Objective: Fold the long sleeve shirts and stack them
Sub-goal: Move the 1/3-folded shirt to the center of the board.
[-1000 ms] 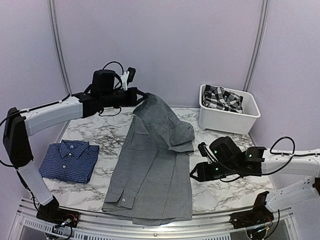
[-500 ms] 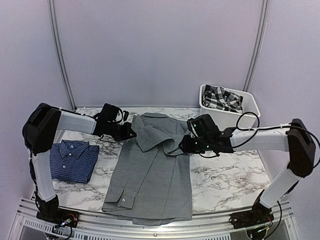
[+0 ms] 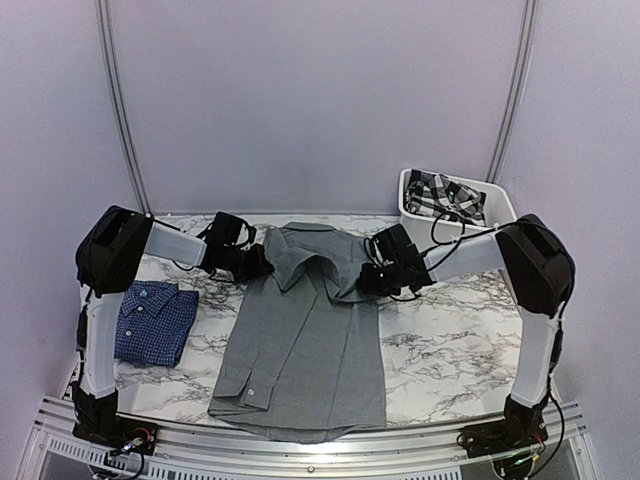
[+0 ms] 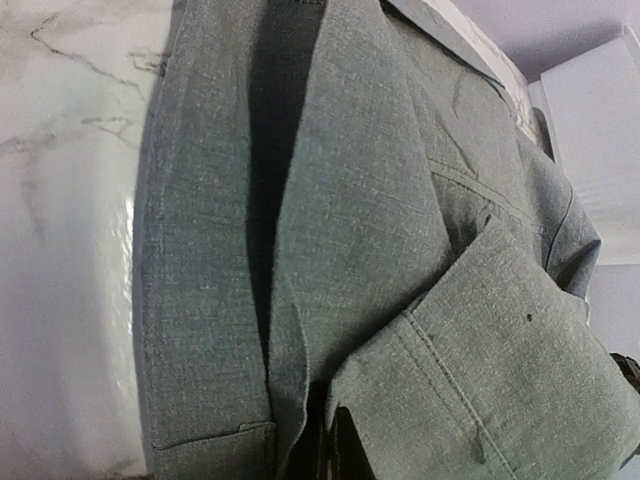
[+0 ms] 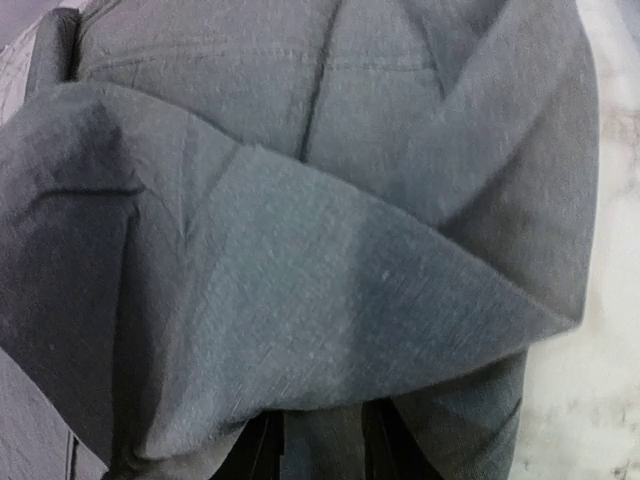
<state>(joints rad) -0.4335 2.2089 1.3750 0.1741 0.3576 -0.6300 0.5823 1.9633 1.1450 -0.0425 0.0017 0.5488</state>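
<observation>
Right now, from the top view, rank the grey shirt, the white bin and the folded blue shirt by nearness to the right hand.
1. grey shirt: in the middle, touching the right hand.
2. white bin: just behind that hand, at the far right.
3. blue shirt: farthest, over on the left side.

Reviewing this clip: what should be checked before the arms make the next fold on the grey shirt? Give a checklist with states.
1. Left gripper pinching the plain grey button-up shirt: ok, shut on its shoulder cloth.
2. Right gripper grip: cannot tell, cloth hides the pinch.
3. Shirt body flat on the marble table: ok.
4. Shoulder area smooth: not ok, folds bunch by the right gripper.
5. Folded dark blue checked shirt apart from the grey one: ok.
</observation>
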